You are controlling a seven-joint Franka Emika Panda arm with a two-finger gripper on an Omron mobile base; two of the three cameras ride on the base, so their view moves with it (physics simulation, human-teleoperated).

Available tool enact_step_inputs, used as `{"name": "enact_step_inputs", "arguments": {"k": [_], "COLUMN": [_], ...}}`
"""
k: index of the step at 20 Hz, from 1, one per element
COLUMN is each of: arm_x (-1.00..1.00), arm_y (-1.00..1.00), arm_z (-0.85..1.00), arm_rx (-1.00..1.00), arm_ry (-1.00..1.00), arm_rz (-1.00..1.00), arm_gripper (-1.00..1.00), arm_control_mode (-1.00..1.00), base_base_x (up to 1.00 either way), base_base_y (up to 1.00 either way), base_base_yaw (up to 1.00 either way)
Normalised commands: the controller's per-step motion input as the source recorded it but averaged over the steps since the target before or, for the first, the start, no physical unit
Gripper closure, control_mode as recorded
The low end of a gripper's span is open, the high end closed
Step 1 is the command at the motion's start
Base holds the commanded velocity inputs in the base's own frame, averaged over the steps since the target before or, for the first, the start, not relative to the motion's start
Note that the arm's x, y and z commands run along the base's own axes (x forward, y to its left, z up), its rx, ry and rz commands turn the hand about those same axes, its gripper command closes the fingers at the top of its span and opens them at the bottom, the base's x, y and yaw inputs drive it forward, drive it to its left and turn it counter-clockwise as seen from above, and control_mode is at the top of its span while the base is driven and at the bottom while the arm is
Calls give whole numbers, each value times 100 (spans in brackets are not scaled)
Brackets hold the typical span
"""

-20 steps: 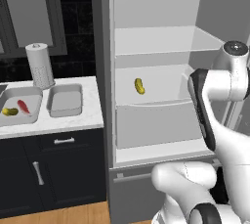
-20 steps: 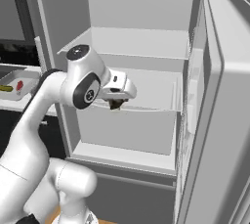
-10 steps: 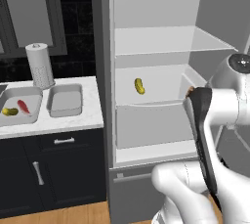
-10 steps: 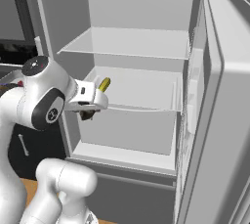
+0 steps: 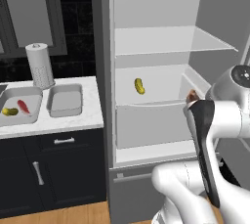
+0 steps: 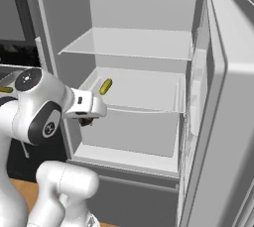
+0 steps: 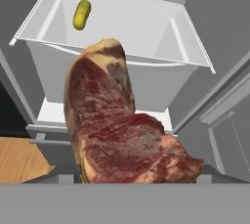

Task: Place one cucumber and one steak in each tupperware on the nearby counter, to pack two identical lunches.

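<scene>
Arm: bent low before the open fridge (image 6: pixel 198 122).
Gripper (image 6: pixel 87 120): clamped on the steak (image 7: pixel 117 130).
Steak: long way points at the fridge.

A cucumber (image 5: pixel 139 86) lies on the open fridge's middle shelf (image 5: pixel 161 98).

Arm bent low, fingers (image 6: pixel 88 120) gripping steak (image 7: pixel 117 130).

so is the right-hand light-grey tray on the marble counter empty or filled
Empty: the right-hand light-grey tray shows only bare floor inside its rim.
</scene>
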Motion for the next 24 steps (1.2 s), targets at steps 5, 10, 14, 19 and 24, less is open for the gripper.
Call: {"name": "enact_step_inputs", "arguments": {"k": [5,10,14,19,24], "arm_x": [0,0,0,0,0], "arm_y": [0,0,0,0,0], "arm_z": [0,0,0,0,0], "arm_rx": [0,0,0,0,0], "arm_ry": [0,0,0,0,0], "arm_rz": [0,0,0,0,0], "arm_gripper": [100,100,100,100,100], "arm_control_mode": [-100,100,100,100,100], "base_base_x": [0,0,0,0,0], "base_base_y": [0,3,87,100,100], "base_base_yaw": [0,0,0,0,0]}}
